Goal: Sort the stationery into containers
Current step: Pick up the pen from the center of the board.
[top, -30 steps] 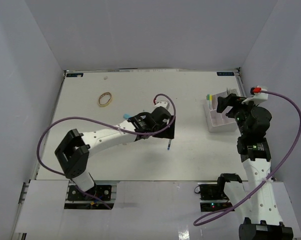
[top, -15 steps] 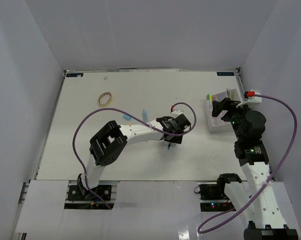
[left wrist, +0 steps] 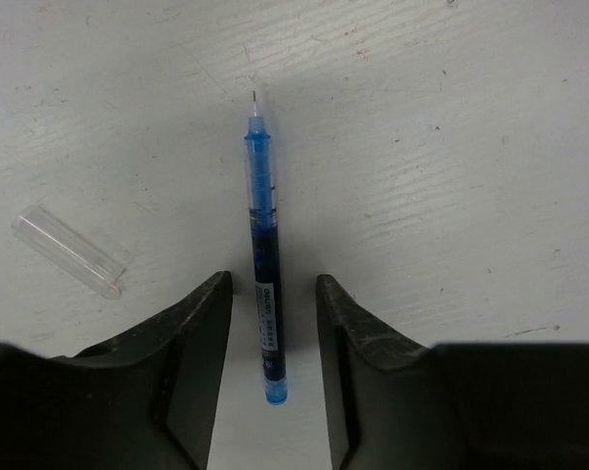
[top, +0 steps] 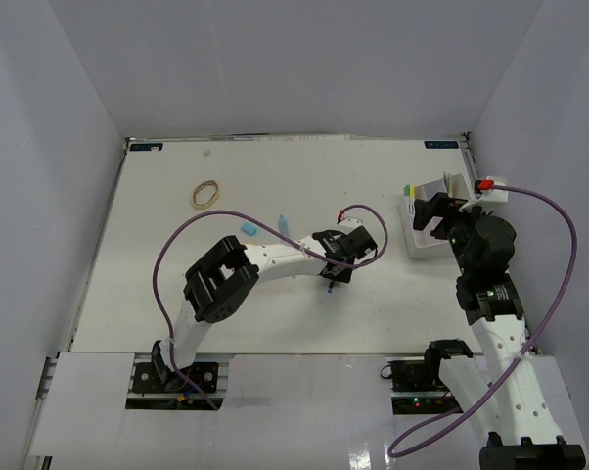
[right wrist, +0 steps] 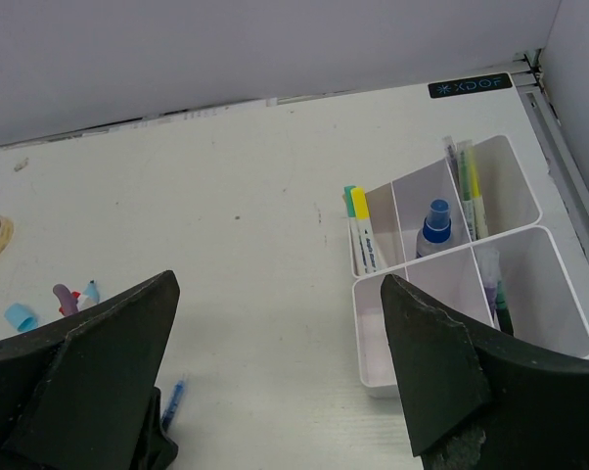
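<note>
A blue pen [left wrist: 262, 284] lies uncapped on the white table, its tip pointing away from the wrist camera. My left gripper [left wrist: 272, 294] straddles its rear end, open, with a narrow gap between each finger and the barrel. From above, that gripper [top: 336, 266] covers most of the pen [top: 329, 288]. The white organizer box [top: 424, 247] stands at the right, and my right gripper [top: 433, 211] hovers open over it, holding nothing. In the right wrist view the box [right wrist: 369, 377] holds markers [right wrist: 358, 230] and a blue-capped bottle [right wrist: 434, 225].
A clear pen cap [left wrist: 67, 252] lies left of the pen. A roll of tan tape, a light-blue eraser [top: 246, 229] and a small blue bottle [top: 282, 223] lie on the table's left half. The left arm's purple cable loops above the table.
My left arm has swung right and come down over the blue pen, and its jaws have narrowed around it. The right arm has shifted only slightly.
</note>
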